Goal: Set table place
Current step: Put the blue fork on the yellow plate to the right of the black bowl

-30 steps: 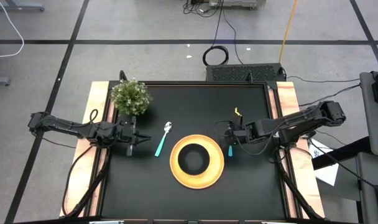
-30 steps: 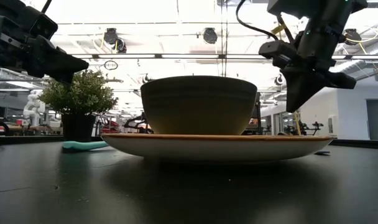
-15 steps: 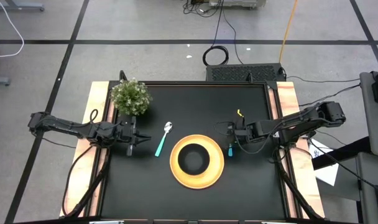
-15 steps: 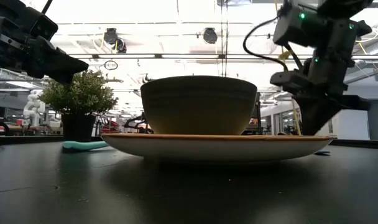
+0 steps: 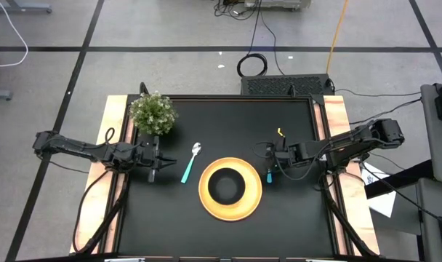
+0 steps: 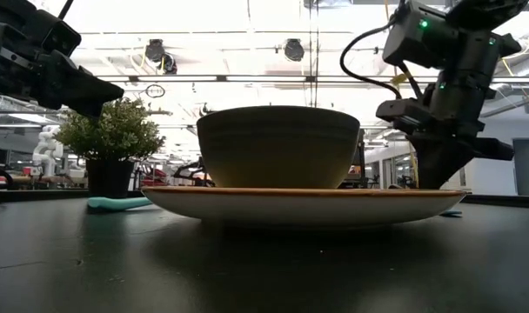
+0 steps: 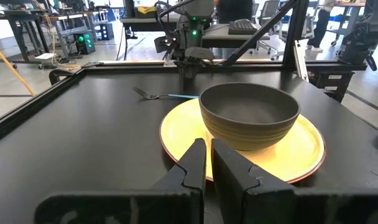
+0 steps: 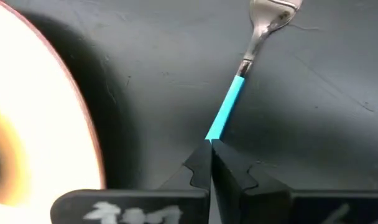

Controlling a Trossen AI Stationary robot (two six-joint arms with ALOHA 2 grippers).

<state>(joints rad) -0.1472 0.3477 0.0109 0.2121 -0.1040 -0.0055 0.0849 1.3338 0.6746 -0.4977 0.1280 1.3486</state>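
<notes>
On the black table [image 5: 228,120] a yellow plate [image 5: 204,191] carries a black bowl [image 5: 226,185]. Left of the plate lies a teal-handled spoon [image 5: 190,164]. Right of the plate, a teal-handled fork [image 8: 229,109] lies flat, its tines toward the far edge. My right gripper [image 8: 209,148] is shut and slants down onto the handle partway along. My left gripper [image 7: 209,155] hovers left of the spoon. It points level at the plate, with its fingers almost together and nothing between them. My right gripper meets the middle of the fork's teal handle [image 8: 212,134] with its shut fingertips. Nothing shows between the fingers. They come steeply from above, slanting from the table's right. The tips hide the exact spot. The fork lies flat on the table.
A small green potted plant [image 5: 153,113] stands at the table's far left corner. Wooden strips [image 5: 336,138] run along both short sides. Bare black table lies beyond the plate toward the far edge and in front of it.
My right gripper has come down toward the fork's handle beside the plate, and has stayed shut. The fork, spoon, plate and bowl lie where they were.
</notes>
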